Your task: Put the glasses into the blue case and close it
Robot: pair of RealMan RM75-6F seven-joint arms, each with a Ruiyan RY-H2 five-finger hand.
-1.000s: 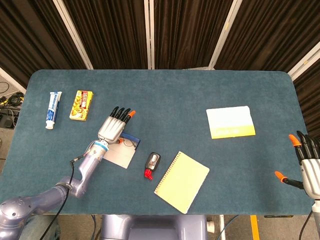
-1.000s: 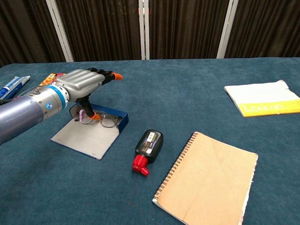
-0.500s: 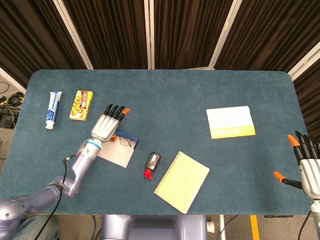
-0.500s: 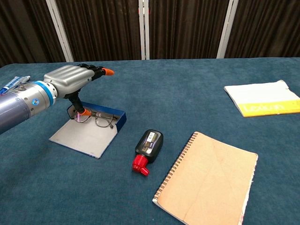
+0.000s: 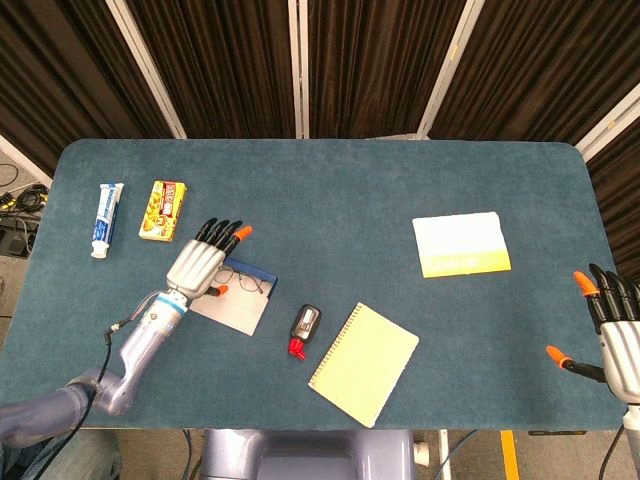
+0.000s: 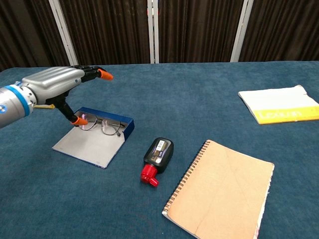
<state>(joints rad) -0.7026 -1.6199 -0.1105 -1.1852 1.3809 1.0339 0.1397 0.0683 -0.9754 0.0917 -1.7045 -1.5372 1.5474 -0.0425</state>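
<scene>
The blue case (image 6: 127,127) lies open on the table, its grey lid (image 6: 87,146) flat toward me; it also shows in the head view (image 5: 240,311). The thin-framed glasses (image 6: 101,124) rest inside the case against its blue wall, seen from above too (image 5: 240,279). My left hand (image 6: 53,82) hovers just left of the case with fingers stretched out and apart. Its orange thumb tip sits beside the left end of the glasses; I cannot tell if it touches. In the head view the left hand (image 5: 197,264) covers the case's left edge. My right hand (image 5: 614,336) hangs open off the table's right edge.
A black bottle with a red cap (image 6: 157,154) lies right of the case, then a yellow spiral notebook (image 6: 224,189). A white and yellow booklet (image 6: 278,105) sits at the far right. A toothpaste tube (image 5: 106,218) and a yellow snack box (image 5: 165,210) lie far left.
My left hand has drawn back leftward from above the case, leaving the glasses lying inside. The case shifted slightly left. The right hand has hardly moved.
</scene>
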